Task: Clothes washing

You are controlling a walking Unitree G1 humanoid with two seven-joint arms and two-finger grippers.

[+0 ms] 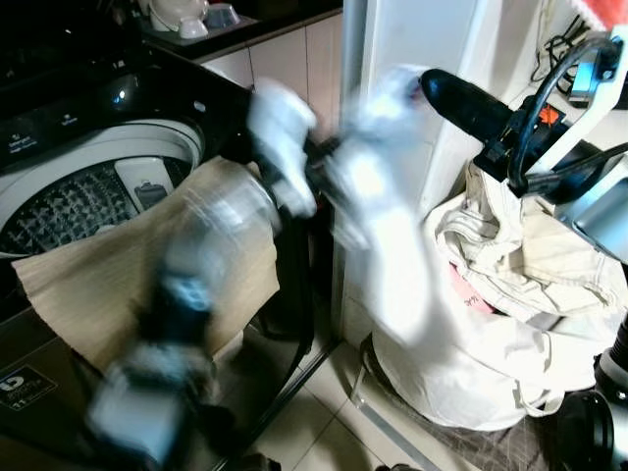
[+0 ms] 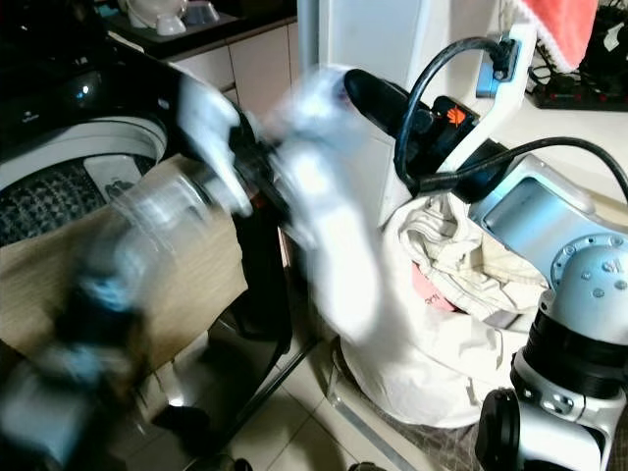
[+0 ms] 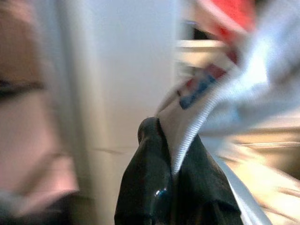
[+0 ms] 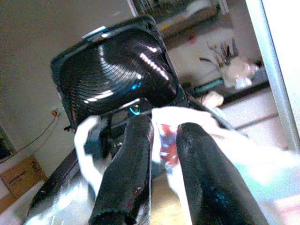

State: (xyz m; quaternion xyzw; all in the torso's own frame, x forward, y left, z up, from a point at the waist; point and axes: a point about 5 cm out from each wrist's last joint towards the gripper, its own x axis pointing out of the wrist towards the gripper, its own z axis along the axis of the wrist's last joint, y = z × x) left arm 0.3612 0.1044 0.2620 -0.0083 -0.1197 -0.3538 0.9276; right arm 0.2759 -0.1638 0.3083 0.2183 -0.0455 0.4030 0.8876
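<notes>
Background around the white panel
Tall white flat panel [image 1: 432, 59] stands upright mid-scene. To its left, cream cabinet fronts [image 1: 294, 59] under a dark countertop [image 1: 245, 31] carrying white ceramic cups [image 1: 186, 15]. To its right, black cables [image 1: 559, 44] against the wall. Pale floor tiles [image 1: 314, 432] below it.

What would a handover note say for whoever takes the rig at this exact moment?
Left gripper: shut on the white garment, blurred mid-swing between laundry bag and washing machine.
Right gripper: raised beside the same garment, fingers apart with cloth between them; no firm grip visible.
Done: lid open, stiff brown sheet laid over the tub rim.
Left: get the white garment into the drum; more clothes remain in the bag.
</notes>
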